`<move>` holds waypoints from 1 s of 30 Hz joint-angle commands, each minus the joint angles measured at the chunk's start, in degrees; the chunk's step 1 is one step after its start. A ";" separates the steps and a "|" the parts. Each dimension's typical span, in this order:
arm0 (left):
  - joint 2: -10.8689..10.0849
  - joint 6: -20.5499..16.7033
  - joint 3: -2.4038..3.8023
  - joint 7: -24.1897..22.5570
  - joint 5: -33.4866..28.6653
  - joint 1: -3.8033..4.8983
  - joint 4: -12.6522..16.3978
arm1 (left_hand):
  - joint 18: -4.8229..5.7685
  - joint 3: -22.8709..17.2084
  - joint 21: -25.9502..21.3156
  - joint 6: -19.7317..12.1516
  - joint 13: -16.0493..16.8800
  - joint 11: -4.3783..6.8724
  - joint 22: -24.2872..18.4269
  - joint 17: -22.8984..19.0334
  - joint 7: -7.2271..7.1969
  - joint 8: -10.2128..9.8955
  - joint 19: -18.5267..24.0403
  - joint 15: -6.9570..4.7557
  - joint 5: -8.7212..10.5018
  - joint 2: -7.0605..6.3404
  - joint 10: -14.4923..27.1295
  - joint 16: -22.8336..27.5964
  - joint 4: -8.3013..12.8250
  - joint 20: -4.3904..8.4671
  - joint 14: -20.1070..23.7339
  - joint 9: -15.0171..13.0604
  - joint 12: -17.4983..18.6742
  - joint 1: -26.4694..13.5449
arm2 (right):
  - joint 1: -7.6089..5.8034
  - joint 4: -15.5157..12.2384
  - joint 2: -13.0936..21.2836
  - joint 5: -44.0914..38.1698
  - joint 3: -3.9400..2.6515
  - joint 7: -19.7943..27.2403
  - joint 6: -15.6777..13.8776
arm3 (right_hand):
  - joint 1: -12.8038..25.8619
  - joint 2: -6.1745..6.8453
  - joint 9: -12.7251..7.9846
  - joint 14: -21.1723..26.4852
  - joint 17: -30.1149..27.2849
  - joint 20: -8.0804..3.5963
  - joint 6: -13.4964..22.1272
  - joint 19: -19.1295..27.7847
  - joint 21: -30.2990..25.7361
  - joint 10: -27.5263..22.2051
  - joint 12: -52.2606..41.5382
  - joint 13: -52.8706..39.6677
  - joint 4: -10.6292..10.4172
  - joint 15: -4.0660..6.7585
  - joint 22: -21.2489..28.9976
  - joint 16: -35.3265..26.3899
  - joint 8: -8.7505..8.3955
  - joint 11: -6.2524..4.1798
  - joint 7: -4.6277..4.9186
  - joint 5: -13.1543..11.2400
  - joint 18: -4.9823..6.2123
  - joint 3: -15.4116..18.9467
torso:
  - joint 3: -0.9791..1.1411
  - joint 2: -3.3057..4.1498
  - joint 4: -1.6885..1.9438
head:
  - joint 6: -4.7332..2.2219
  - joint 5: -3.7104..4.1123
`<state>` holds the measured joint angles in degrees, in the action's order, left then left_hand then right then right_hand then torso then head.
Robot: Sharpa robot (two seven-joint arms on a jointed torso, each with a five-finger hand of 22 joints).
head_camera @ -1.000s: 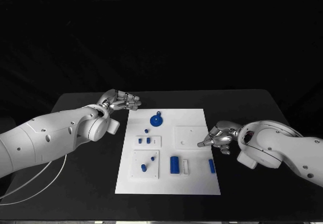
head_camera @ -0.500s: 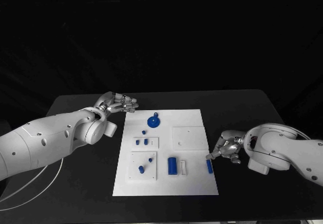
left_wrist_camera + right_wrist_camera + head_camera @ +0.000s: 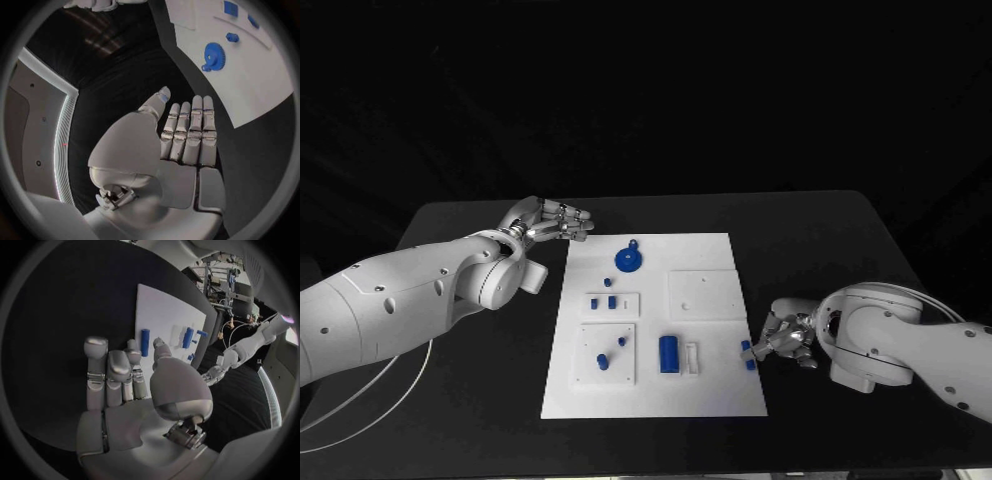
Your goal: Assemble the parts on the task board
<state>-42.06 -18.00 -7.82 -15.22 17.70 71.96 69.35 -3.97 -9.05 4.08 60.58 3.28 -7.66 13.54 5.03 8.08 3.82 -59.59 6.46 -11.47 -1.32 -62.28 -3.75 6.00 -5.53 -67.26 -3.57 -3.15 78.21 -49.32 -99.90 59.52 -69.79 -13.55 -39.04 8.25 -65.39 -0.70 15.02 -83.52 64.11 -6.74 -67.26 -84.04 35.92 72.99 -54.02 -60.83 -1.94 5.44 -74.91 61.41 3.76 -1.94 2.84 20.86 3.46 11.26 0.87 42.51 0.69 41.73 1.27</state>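
Right robot hand [image 3: 788, 340] at the task board's [image 3: 718, 390] right edge, fingertips just beside a small blue bar [image 3: 747, 354], holding nothing. Left robot hand [image 3: 554, 219] off the far-left corner over the table [image 3: 848, 230], fingers straight, empty. Blue gear [image 3: 630, 260] on the board's far end

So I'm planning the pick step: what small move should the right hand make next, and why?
Probably lower the right hand and close its fingers on the blue bar at the task board's right edge. The hand sits just beside that bar, open and holding nothing.
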 commanded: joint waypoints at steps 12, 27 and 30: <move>-0.14 0.88 0.03 -0.88 -0.39 0.00 0.18 | 0.62 -0.11 0.20 -0.52 0.06 -0.05 -0.32 0.07 -0.03 -0.18 -0.46 -0.11 0.37 0.23 -0.44 0.08 -0.58 0.16 -0.19 0.01 -0.25 -0.38 | 1.08 0.91 -1.50 -3.47 0.21 -1.96 -1.72 | -0.74 -2.26 -0.08 -0.18 0.03 0.21 -0.51 -2.09 0.22 0.28 -0.14 0.00 1.85 -0.16 -4.31 0.14 -0.11 -0.17 -0.20 -0.41 -0.20 -0.09 | 0.08 0.03 -0.02 | 0.39 -0.21; -0.24 0.98 0.02 -0.65 -0.41 0.00 0.13 | 0.62 -0.18 0.21 -0.54 0.06 -0.12 -0.59 0.07 -0.02 -0.17 -0.52 -0.09 0.35 0.19 -0.17 0.08 -0.74 0.15 -0.14 0.00 -0.25 -0.32 | 1.25 2.22 -2.02 -1.34 0.34 -1.37 -3.86 | 1.62 5.07 -0.84 -0.31 0.00 -0.31 -3.29 -2.19 0.72 1.18 -0.25 -0.72 5.72 0.28 -4.43 -0.12 -0.01 -1.02 -1.25 -17.95 -1.01 -40.80 | 0.03 -0.01 -0.02 | 0.50 -0.24; -0.27 1.01 0.02 -0.60 -0.41 0.00 0.14 | 0.62 -0.18 0.21 -0.54 0.06 -0.12 -0.59 0.07 -0.02 -0.17 -0.52 -0.09 0.35 0.19 -0.17 0.08 -0.74 0.15 -0.14 0.00 -0.25 -0.32 | 1.25 2.41 -1.94 -1.02 0.34 -1.23 -4.06 | 2.47 4.79 -0.19 -0.36 -0.02 -0.29 -3.43 -2.18 0.86 1.37 -0.32 -0.88 6.96 0.28 -4.45 -0.06 -0.03 -1.06 -1.35 -17.94 -1.03 -41.48 | 0.04 0.00 -0.01 | 0.50 -0.26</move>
<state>-42.35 -17.78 -7.83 -15.28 17.62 71.95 69.35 -3.97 -9.14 4.08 60.58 3.28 -7.67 12.98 5.01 8.08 3.82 -59.79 6.46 -11.47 -1.32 -62.26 -3.75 5.61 -5.32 -67.26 -3.58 -3.15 78.21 -48.41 -98.02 57.56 -71.05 -13.46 -39.58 4.91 -63.40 4.15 15.21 -83.73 64.15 -6.74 -70.21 -84.04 36.48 74.06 -54.03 -61.64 1.13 5.64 -74.90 61.41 3.93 -2.96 1.56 2.60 3.46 -26.69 0.91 42.51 0.68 42.24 1.04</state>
